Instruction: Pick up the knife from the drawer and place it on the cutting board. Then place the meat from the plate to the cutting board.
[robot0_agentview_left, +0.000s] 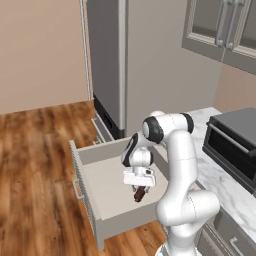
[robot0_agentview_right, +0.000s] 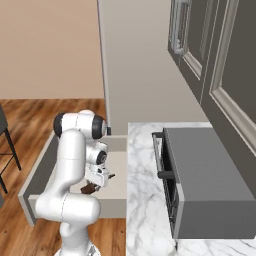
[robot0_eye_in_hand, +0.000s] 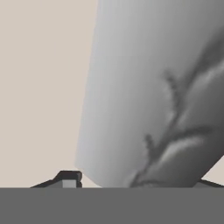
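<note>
The drawer (robot0_agentview_left: 82, 186) stands pulled out below the counter, cream with a pale floor; its side wall (robot0_agentview_right: 43, 163) also shows from the right. The knife (robot0_agentview_left: 139, 195) lies inside it, its dark reddish-brown handle (robot0_agentview_right: 88, 189) under my hand. My gripper (robot0_agentview_left: 140, 189) (robot0_agentview_right: 98, 183) points down into the drawer, fingers straddling the knife, jaws still apart. Close up, the grey blade (robot0_eye_in_hand: 131, 109) runs between the two fingertips (robot0_eye_in_hand: 68, 178) of the gripper (robot0_eye_in_hand: 135, 181). The cutting board, the meat and the plate are out of view.
A tall grey fridge (robot0_agentview_left: 107, 60) rises behind the drawer. A marble counter (robot0_agentview_right: 145, 200) carries a dark oven box (robot0_agentview_right: 205, 185) (robot0_agentview_left: 235, 142). Wood floor (robot0_agentview_left: 35, 175) spreads left of the drawer, with a dark chair leg (robot0_agentview_right: 7, 150) at the far left. Wall cabinets (robot0_agentview_left: 225, 30) hang above.
</note>
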